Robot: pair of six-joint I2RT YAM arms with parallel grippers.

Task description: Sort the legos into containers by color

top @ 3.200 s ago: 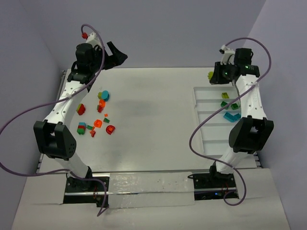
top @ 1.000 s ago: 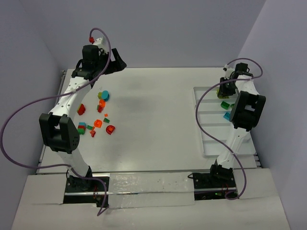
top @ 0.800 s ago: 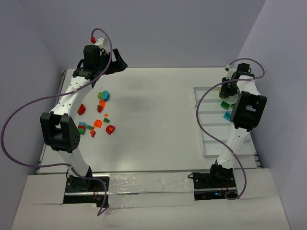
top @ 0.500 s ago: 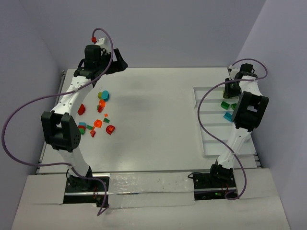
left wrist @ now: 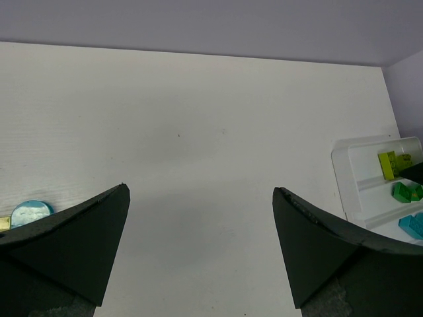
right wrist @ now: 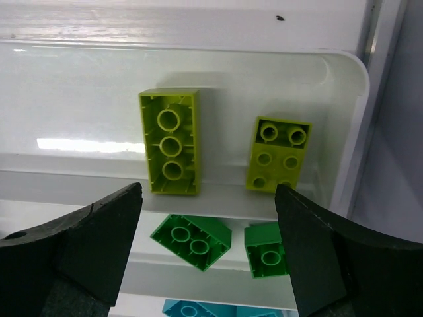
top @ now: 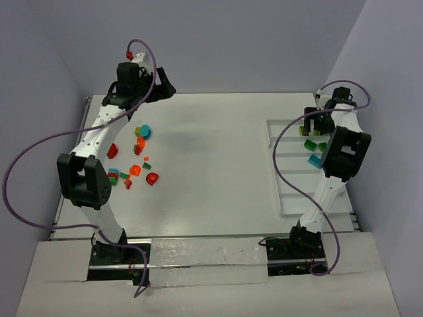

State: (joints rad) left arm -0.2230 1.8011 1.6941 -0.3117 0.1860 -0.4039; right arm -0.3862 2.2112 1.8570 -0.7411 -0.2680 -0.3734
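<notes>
Loose legos lie at the table's left: a teal round one (top: 143, 131), an orange one (top: 140, 141), a red one (top: 112, 151) and a red arch (top: 153, 177) among them. The white tray of containers (top: 297, 191) is on the right. My right gripper (right wrist: 208, 187) hangs open over its far end with nothing between the fingers. Below it, two lime legos (right wrist: 170, 141) (right wrist: 278, 154) lie in the far compartment. Two dark green legos (right wrist: 192, 241) fill the adjoining one, then a teal one (right wrist: 192, 309). My left gripper (left wrist: 201, 189) is open and empty, raised at the back left.
The tray's rim (right wrist: 344, 72) and the right wall are close beside the right gripper (top: 316, 124). In the left wrist view the teal round lego (left wrist: 30, 212) shows at the left edge and the tray (left wrist: 344, 172) at far right. The tray's near compartments hold nothing.
My right gripper's jaws have opened over the tray's far compartment, and the lime lego it carried now lies there. The left arm has lowered a little.
</notes>
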